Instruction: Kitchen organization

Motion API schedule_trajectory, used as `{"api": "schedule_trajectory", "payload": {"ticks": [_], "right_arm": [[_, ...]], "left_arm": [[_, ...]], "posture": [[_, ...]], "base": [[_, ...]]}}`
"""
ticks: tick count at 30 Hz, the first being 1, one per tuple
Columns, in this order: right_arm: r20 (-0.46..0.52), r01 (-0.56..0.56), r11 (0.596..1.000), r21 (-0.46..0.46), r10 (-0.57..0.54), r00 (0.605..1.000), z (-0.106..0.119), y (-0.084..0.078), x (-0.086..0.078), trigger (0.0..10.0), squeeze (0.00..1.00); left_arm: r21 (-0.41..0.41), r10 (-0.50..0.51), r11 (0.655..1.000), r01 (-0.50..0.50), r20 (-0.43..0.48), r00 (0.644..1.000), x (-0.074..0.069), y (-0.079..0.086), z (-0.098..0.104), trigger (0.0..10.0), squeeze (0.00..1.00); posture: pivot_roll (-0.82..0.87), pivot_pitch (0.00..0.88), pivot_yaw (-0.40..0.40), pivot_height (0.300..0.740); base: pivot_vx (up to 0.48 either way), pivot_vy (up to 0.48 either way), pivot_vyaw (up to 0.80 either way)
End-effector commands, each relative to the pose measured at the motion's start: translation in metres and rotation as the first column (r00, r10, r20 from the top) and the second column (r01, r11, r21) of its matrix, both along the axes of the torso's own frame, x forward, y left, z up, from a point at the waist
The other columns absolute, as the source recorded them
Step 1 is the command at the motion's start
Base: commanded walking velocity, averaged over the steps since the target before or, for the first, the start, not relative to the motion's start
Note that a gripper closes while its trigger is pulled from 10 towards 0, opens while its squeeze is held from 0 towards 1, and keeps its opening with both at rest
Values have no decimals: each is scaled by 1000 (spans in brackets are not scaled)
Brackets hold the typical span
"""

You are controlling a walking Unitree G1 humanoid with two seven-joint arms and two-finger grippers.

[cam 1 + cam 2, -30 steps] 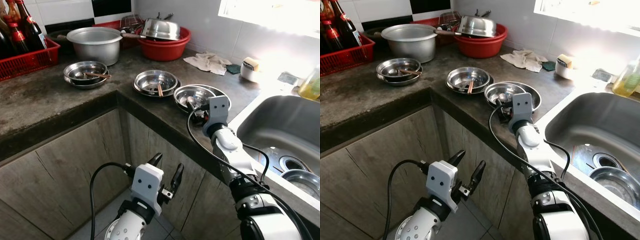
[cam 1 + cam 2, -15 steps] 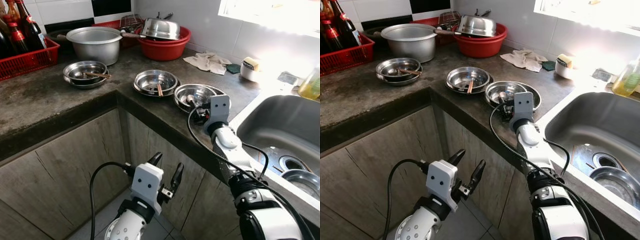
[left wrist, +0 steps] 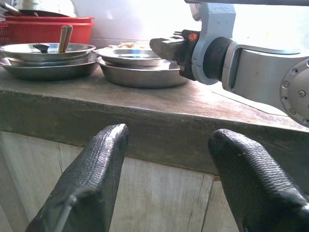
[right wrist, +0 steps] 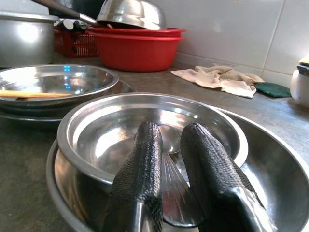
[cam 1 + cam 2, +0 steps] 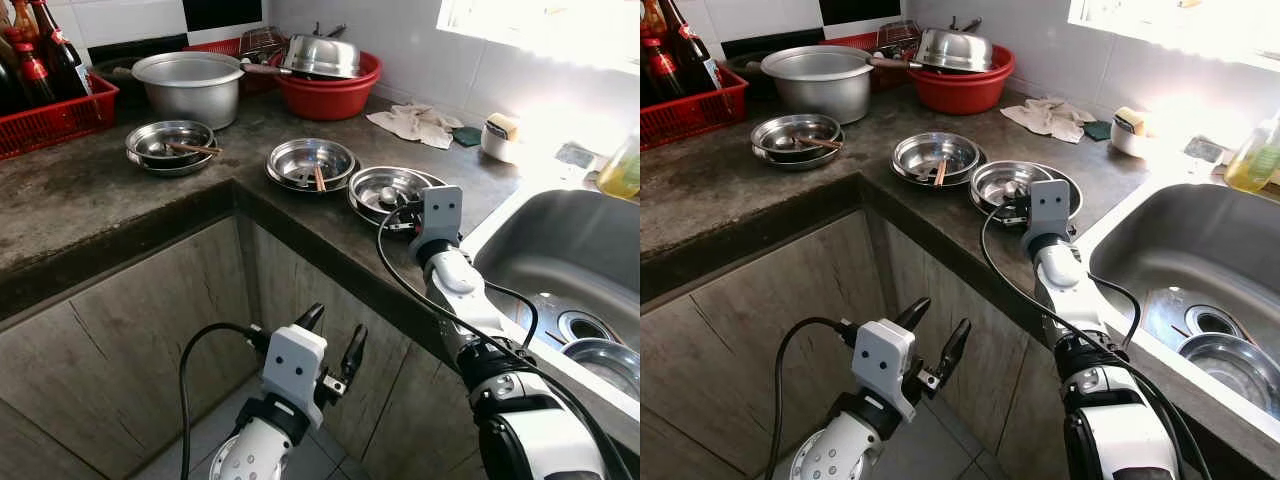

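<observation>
Spoon (image 4: 174,193) in the nearest steel bowl (image 5: 385,188) is the item in hand: in the right wrist view we see the two black fingers (image 4: 140,179) of the right gripper (image 4: 169,169) drawn close on either side of its handle, pinching it inside the bowl, which sits nested in a wider steel dish (image 4: 270,159) near the counter edge beside the sink (image 5: 560,260).

We judge the task to be at an early stage. Two more steel dishes remain on the counter (image 5: 90,190), a middle dish (image 5: 313,162) with a wooden utensil in it and a far dish (image 5: 170,145) likewise holding one; behind them stand a large pot (image 5: 190,88), a red basin (image 5: 330,95) holding an upturned steel bowl, and a red crate (image 5: 60,115) of bottles. A crumpled cloth (image 5: 420,122) lies by the wall. One further bowl (image 5: 603,360) already rests in the sink basin. The spoon is gripped but not yet lifted clear, so nearly all sorting is left.

Left gripper (image 5: 330,350) hangs below counter level before the cabinet front, its fingers (image 3: 87,183) spread wide and holding nothing.

For room to move, we note the bowl rim rising around the pinched spoon, so a lift probably has to go upward before any sideways travel. The sink lip lies just beside the stacked bowl on the robot's right; open counter shows between the dishes and the cloth.
</observation>
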State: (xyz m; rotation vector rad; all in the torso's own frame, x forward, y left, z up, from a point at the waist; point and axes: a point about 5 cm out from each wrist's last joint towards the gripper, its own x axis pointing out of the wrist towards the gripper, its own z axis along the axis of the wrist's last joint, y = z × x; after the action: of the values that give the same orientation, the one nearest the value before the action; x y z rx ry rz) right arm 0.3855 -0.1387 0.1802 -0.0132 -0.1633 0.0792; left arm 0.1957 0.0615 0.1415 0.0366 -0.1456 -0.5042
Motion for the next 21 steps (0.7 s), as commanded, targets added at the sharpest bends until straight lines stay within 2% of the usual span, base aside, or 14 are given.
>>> {"api": "schedule_trajectory", "payload": {"ticks": [1,10,17,20,21], "right_arm": [[40,15,1000,23,-16,999,12,-3,3,0,0],[127,30,998,59,-37,991,31,-2,1,0,0],[256,58,995,80,-77,964,53,-4,-16,0,0],[277,70,994,79,-89,957,56,-6,-23,0,0],[290,73,994,75,-92,953,58,-6,-30,0,0]], "left_arm": [[2,7,1000,-7,5,1000,1,1,1,10000,0],[7,11,1000,-11,3,1000,2,1,0,10000,0],[-2,31,1000,-31,-15,999,5,2,-3,10000,0],[-10,42,999,-43,-28,999,6,4,-4,10000,0],[-15,49,999,-50,-34,998,7,5,-4,10000,0]], "posture": [[160,63,-83,740],[159,52,-82,740],[154,40,-78,740],[152,34,-78,740],[150,31,-77,740]], "base": [[0,0,0],[0,0,0],[0,0,0],[0,0,0],[0,0,0]]}}
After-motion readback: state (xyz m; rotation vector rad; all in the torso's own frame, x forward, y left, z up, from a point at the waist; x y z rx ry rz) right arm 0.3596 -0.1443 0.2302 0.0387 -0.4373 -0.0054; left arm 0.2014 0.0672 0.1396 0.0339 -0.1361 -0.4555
